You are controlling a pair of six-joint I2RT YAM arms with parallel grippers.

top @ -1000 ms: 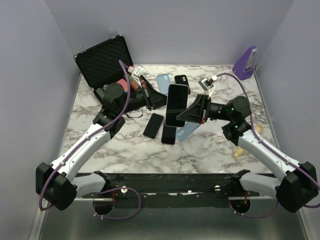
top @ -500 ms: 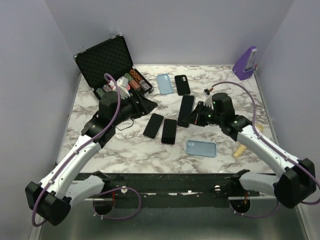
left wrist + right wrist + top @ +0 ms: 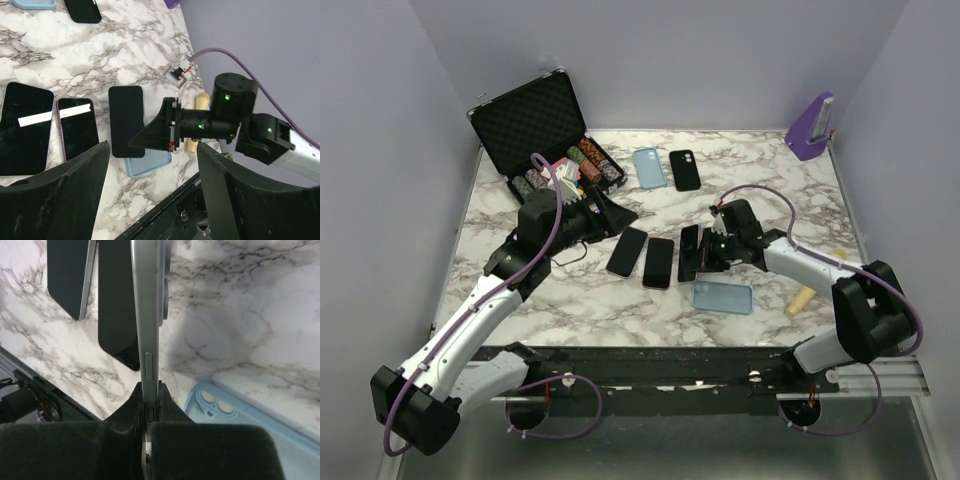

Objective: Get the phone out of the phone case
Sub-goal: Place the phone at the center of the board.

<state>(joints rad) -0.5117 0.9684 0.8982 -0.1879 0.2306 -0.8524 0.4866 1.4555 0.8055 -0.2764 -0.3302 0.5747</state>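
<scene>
My right gripper [image 3: 704, 256] is shut on a bare black phone [image 3: 689, 252] and holds it on edge, low over the marble table beside two other phones. The right wrist view shows the phone's grey side [image 3: 148, 315] clamped in the right gripper [image 3: 150, 400]. The light blue phone case [image 3: 722, 296] lies empty on the table just in front of it, camera holes up [image 3: 235, 415]. My left gripper [image 3: 616, 211] is open and holds nothing, off to the left near the chip case. Its wide-apart fingers [image 3: 55, 195] frame the phone [image 3: 126, 127] and the case [image 3: 150, 163].
Two dark phones [image 3: 628, 250] [image 3: 658, 262] lie left of the held one. Another blue case [image 3: 647, 167] and a black one [image 3: 685, 169] sit further back. An open black case of poker chips [image 3: 530, 125] is back left, a purple object [image 3: 810, 127] back right, a cork-coloured piece [image 3: 801, 300] near right.
The left gripper opened, let go and drew back to the left. The blue case dropped to the table. The right gripper lowered the bare phone beside the other phones.
</scene>
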